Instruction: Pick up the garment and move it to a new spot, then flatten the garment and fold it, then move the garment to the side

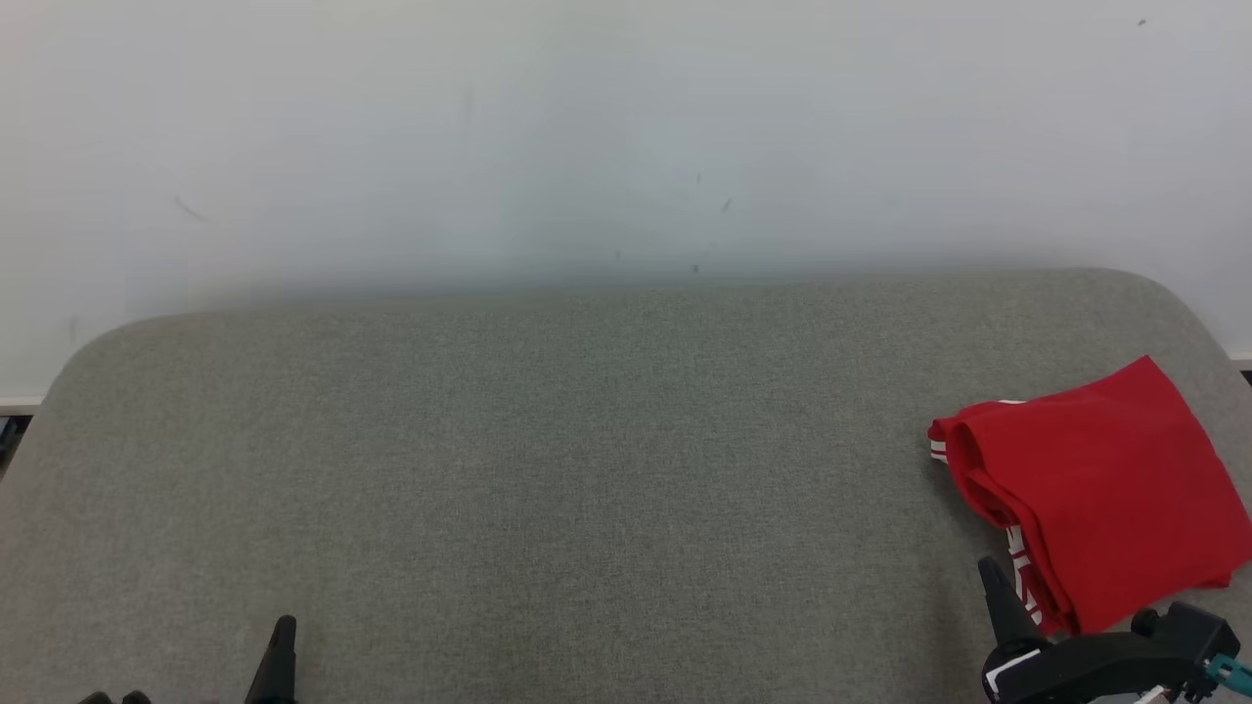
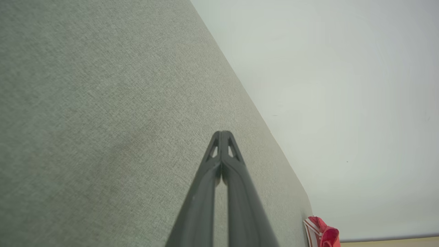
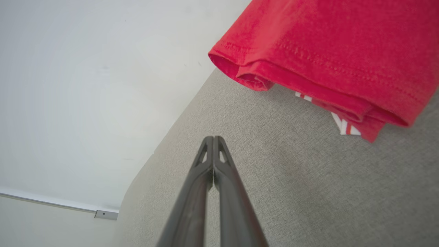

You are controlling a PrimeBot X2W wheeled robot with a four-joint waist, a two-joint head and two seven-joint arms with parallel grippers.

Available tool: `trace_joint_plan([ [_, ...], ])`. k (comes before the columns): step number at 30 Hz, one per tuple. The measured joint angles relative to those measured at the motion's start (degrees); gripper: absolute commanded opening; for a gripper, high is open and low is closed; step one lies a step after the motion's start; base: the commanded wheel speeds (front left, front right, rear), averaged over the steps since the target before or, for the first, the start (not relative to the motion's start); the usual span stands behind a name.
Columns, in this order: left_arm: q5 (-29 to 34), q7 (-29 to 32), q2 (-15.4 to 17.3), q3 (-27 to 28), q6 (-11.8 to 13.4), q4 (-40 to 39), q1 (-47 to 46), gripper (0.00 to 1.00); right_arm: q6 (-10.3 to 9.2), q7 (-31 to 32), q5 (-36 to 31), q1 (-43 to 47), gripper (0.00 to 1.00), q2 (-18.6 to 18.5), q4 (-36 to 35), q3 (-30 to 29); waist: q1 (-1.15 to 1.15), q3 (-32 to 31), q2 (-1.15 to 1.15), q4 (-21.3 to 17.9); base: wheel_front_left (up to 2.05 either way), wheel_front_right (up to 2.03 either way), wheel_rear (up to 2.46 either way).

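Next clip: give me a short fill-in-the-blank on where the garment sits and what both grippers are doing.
1. The folded garment is ____ with white stripes at one edge.
2. It lies at the robot's ____ end of the grey surface.
3. Of the left gripper and the right gripper, the one nearer the garment is the ____.
4. Both grippers have their fingers ____, holding nothing.

Missing words: red; right; right; shut

No legible text, label, brand or number found. The white marks (image 1: 1019,572) on the red garment (image 1: 1105,489), at its folded edge, are partly hidden and cannot be read.
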Motion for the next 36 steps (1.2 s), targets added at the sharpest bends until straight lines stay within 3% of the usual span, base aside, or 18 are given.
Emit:
trace_joint_plan([
  [36, -25.15, 4.37, -2.11, 7.1, -5.06, -0.82, -3.32, 0.0, 2.2, 3.96, 27.07, -2.98, 0.0, -0.13, -1.42, -2.86, 0.0, 3.07, 0.0, -0.55, 0.0, 0.0, 0.0],
])
